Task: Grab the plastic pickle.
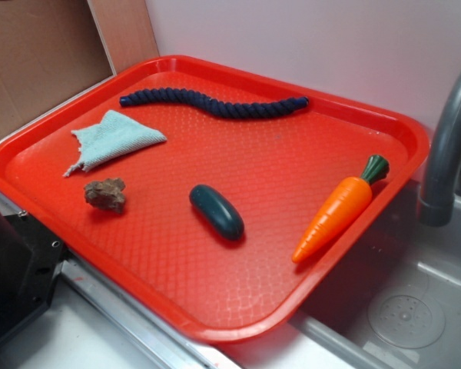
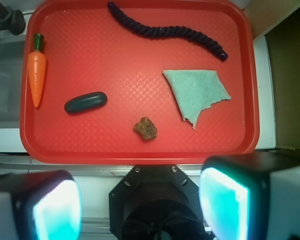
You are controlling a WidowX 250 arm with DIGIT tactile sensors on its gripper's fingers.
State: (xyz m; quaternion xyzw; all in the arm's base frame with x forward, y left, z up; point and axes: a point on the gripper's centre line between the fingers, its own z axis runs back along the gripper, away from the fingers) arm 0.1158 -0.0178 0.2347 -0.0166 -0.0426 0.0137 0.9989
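Glossy dark teal plastic pickle [image 2: 86, 102] lies free mid red tray [image 2: 140, 150], beside its carrot-side edge; pincer [image 2: 140, 205] spread wide, empty, above the near edge.

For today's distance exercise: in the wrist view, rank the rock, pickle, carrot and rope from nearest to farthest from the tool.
Tool at bottom edge.
1. Rock, just ahead on the tray.
2. Pickle, left of the rock.
3. Carrot, far left edge.
4. Rope, along the far rim.

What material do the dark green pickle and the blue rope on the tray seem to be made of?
The pickle looks like hard, smooth plastic: its dark teal surface shows a soft glossy highlight and no seams. The rope looks like twisted textile cord, probably cotton, judging by its matte navy strands wound in a spiral.
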